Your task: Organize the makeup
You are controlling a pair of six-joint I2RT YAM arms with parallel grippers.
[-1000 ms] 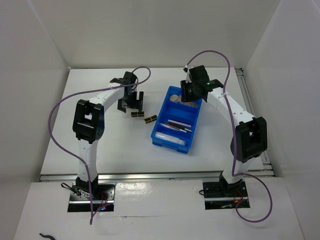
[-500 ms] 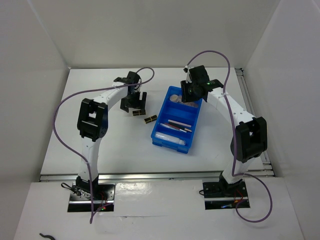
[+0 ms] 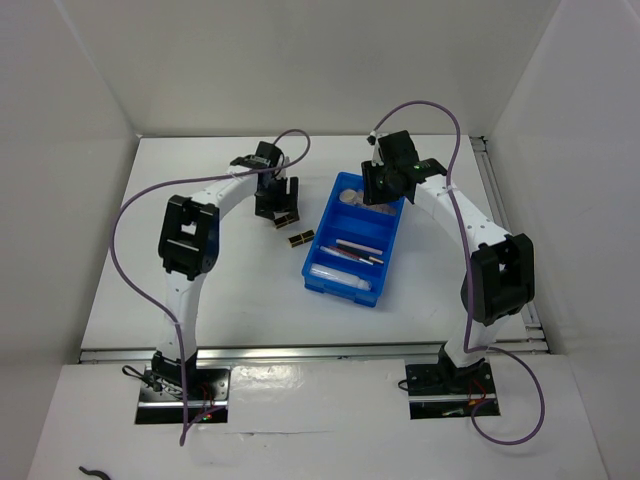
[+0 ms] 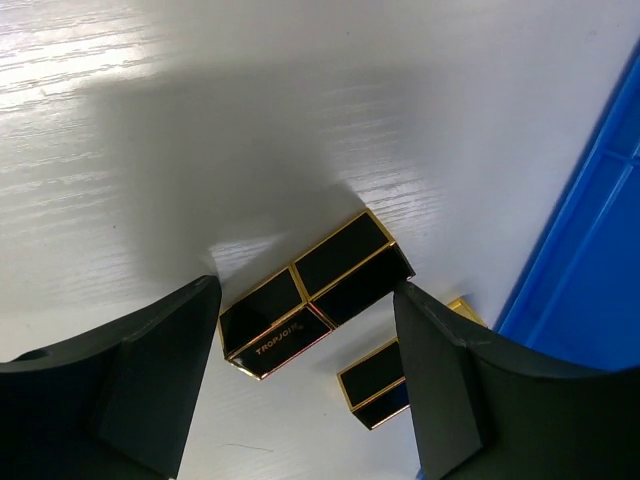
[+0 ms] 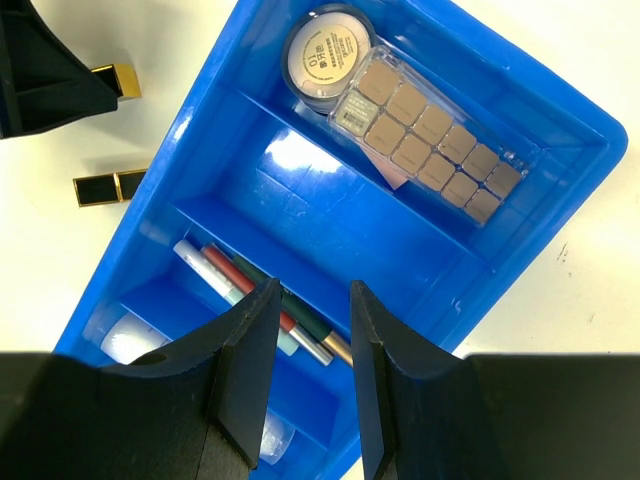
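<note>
Two black lipstick cases with gold edges lie on the white table left of the blue bin (image 3: 312,262). One case (image 4: 310,295) shows between my left gripper's (image 4: 308,292) spread fingers. The other case (image 4: 375,375) lies just beyond it, by the bin wall (image 4: 590,260). From above, the left gripper (image 3: 277,202) hangs over the first case (image 3: 284,218), and the second case (image 3: 299,239) lies apart. My right gripper (image 5: 312,300) is open and empty above the bin (image 5: 600,150). The bin holds a round compact (image 5: 328,45), a palette of tan squares (image 5: 430,135), pencils (image 5: 260,300) and a clear tube (image 5: 130,335).
The bin's middle compartment (image 5: 330,190) holds nothing. White walls close the table at the back and both sides. A metal rail (image 3: 500,200) runs along the table's right edge. Purple cables loop above both arms.
My left gripper has moved right, toward the bin, and now stands over the nearer lipstick case, which seems shifted slightly right. The right arm has not moved.
</note>
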